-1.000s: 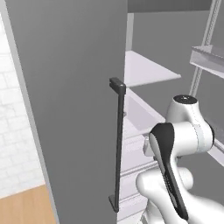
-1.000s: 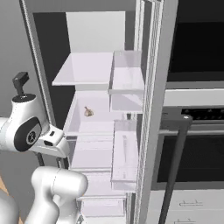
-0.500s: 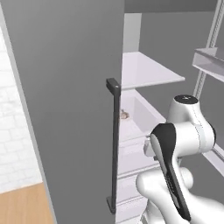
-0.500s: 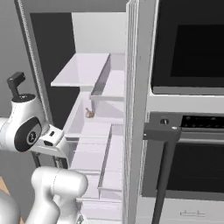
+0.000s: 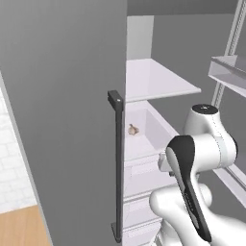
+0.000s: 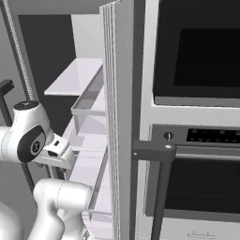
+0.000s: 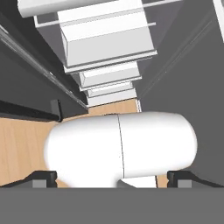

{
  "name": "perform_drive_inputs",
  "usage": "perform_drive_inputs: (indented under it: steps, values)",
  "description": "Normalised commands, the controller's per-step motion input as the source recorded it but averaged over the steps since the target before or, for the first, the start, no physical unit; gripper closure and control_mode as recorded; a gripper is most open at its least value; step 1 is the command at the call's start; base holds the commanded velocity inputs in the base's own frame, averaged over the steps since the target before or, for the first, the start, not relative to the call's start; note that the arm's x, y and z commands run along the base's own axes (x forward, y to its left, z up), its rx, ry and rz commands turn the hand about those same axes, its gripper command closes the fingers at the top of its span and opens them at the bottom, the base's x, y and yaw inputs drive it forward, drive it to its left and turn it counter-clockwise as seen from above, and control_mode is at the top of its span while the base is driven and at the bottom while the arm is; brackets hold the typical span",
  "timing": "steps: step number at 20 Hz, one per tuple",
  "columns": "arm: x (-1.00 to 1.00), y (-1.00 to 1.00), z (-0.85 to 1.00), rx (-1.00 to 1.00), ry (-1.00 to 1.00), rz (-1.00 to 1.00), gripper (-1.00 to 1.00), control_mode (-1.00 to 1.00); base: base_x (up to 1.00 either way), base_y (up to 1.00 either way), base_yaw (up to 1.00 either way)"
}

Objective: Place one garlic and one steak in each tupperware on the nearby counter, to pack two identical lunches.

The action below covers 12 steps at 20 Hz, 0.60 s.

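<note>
One garlic (image 5: 133, 129), a small off-white bulb, lies in a pale bin inside the open fridge, just behind the dark door handle in the left base view. My gripper (image 7: 113, 178) points down toward the floor, and its two dark fingertips (image 7: 41, 177) stand far apart at the bottom corners of the hand view with nothing between them. The arm is folded low in front of the fridge, well below and to the right of the garlic. The steak, the tupperware and the counter are out of view.
The grey fridge door with its tall dark handle (image 5: 116, 163) stands open on the left. White shelves (image 5: 158, 79) and stacked drawers (image 7: 109, 39) fill the fridge. The other door's edge (image 6: 119, 117) rises beside a black wall oven (image 6: 197, 61) with a bar handle (image 6: 159, 154). Wooden floor (image 5: 19, 226) lies below.
Both base views have shifted, so the camera has moved. The fridge door edge now covers the shelves in the right base view, hiding the garlic there. The gripper stays open.
</note>
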Motion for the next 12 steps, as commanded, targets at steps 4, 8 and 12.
perform_drive_inputs:
  steps: [4, 8, 12]
  values:
    - [0.0, 0.0, 0.0, 0.0, 0.0, 0.0, -1.0, 1.0, 0.01, -0.07, 0.01]
    - [0.0, 0.0, 0.0, 0.0, 0.0, 0.0, -1.0, 1.0, 0.0, 0.07, 0.01]
    - [0.0, -0.14, 0.28, 0.0, -0.24, 0.28, -1.0, -1.0, 0.01, 0.0, 0.05]
